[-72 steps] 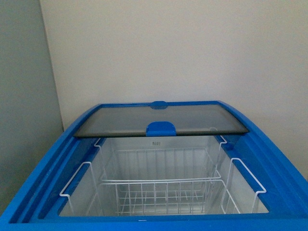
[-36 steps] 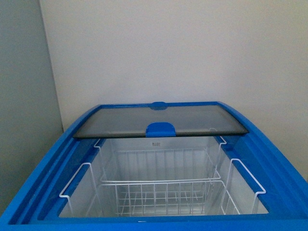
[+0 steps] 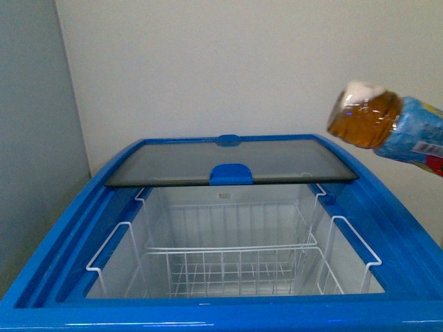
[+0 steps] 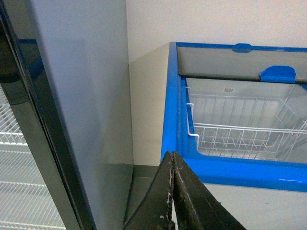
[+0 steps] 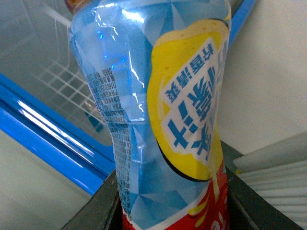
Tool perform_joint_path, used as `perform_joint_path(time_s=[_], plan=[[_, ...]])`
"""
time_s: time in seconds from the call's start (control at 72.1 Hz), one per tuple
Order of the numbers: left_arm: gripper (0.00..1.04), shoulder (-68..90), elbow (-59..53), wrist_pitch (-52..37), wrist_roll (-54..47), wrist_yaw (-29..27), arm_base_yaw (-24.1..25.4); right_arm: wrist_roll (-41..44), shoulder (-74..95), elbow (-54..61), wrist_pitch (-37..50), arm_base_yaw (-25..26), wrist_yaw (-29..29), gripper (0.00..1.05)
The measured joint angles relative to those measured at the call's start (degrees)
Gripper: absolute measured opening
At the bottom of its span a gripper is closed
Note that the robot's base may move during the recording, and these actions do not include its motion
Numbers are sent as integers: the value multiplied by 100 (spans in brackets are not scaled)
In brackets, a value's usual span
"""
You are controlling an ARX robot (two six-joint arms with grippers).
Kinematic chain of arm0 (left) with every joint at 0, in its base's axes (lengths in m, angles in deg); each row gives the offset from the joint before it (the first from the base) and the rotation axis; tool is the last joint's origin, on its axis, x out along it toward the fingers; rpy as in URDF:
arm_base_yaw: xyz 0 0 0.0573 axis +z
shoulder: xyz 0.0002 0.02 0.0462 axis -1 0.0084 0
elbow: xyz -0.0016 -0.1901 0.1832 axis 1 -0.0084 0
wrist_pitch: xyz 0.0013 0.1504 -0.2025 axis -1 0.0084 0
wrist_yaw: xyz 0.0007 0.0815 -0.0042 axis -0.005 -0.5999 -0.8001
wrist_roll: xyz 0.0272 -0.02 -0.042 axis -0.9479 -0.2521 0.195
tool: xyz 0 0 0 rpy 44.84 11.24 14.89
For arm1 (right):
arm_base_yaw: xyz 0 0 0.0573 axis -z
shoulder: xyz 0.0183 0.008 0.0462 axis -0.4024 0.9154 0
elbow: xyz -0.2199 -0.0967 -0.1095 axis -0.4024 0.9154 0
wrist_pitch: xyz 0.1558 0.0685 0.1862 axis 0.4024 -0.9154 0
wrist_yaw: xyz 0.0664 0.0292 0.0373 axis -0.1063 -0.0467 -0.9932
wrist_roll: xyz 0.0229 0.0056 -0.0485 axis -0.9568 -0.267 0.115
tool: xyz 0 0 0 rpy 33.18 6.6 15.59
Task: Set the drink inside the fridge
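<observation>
The drink (image 3: 387, 124), a clear bottle of amber liquid with a light blue label and a red patch, juts in from the right edge of the front view, lying almost level above the fridge's right rim. Up close its label (image 5: 158, 120) fills the right wrist view, with my right gripper (image 5: 168, 211) shut on its lower part. The fridge (image 3: 62, 228) is a white chest with a blue rim. Its glass lid (image 3: 232, 166) is slid to the back, and white wire baskets (image 3: 228, 266) show in the opening. My left gripper (image 4: 172, 191) is shut and holds nothing, beside the fridge's left corner (image 4: 170, 143).
A tall grey cabinet (image 4: 81, 110) with a glass door and wire shelves (image 4: 19, 191) stands left of the fridge, with a narrow gap between them. A plain wall (image 3: 228, 69) rises behind the fridge. A blue handle (image 3: 230, 173) sits on the lid's front edge.
The drink has come into the front view from the right, above the fridge's right rim. The view has shifted slightly, so the fridge sits a little higher.
</observation>
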Motion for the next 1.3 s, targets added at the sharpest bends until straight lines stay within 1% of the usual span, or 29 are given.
perform_joint_path(time_s=[0.042,0.111,0.208,0.277,0.305,0.319,0.347,0.374,0.471,0.735,0.873,0.915,0.97,0.998,1.012,1.04,1.081,1.109,1.123,1.15,1.164,1.192,1.206,1.303], plan=[[3,-44,-4,28,0,0,0,225,118,-96,26,-116,35,40],[3,-219,-175,0,0,20,0,1008,531,-400,37,-472,175,40],[3,-334,-175,79,-2,-2,0,1432,929,-610,74,-717,365,40],[3,-424,-175,164,-2,2,0,1587,1290,-782,157,-868,551,40],[3,-564,-175,326,-2,0,0,1624,1504,-898,199,-942,660,40],[3,-789,-175,680,-7,13,0,1631,1606,-949,234,-977,704,40],[3,-1106,-175,1043,-7,0,0,1639,1810,-1040,332,-1038,776,40],[3,-1300,-175,1139,-11,0,0,1639,2013,-1126,431,-1086,863,40],[3,-1392,-175,1176,-15,-2,0,1613,2428,-1318,638,-1266,988,40],[3,-1405,-175,1187,-15,0,0,1322,3270,-1711,953,-1838,1060,40],[3,-1405,-175,1187,-15,0,0,1239,3598,-1821,1054,-1963,1099,40],[8,-1405,-175,1187,-15,0,0,1233,3700,-1856,1084,-1974,1137,40],[18,-1405,-175,1187,-15,0,0,1217,3851,-1932,1117,-1987,1167,40],[22,-1405,-175,1187,-15,0,0,1213,3901,-1956,1121,-1989,1172,40],[25,-1405,-175,1187,-15,0,0,1204,3941,-1985,1126,-1989,1180,40],[29,-1405,-175,1187,-17,0,0,1204,3991,-2013,1126,-1991,1187,40],[38,-1405,-175,1187,-17,0,0,1196,4076,-2070,1126,-1996,1189,40],[41,-1405,-173,1187,-15,0,0,1178,4138,-2118,1128,-2004,1185,40],[45,-1405,-175,1187,-15,0,0,1169,4186,-2149,1130,-2009,1187,40],[48,-1405,-175,1187,-17,0,0,1161,4221,-2181,1137,-2022,1187,40],[52,-1405,-175,1187,-17,0,0,1156,4258,-2208,1139,-2031,1189,40],[55,-1405,-175,1187,-15,0,0,1154,4293,-2253,1139,-2046,1182,40],[59,-1405,-175,1187,-17,0,0,1158,4317,-2275,1137,-2057,1185,40],[75,-1408,-175,1187,-17,0,0,1093,4487,-2463,1152,-2120,1182,40]])
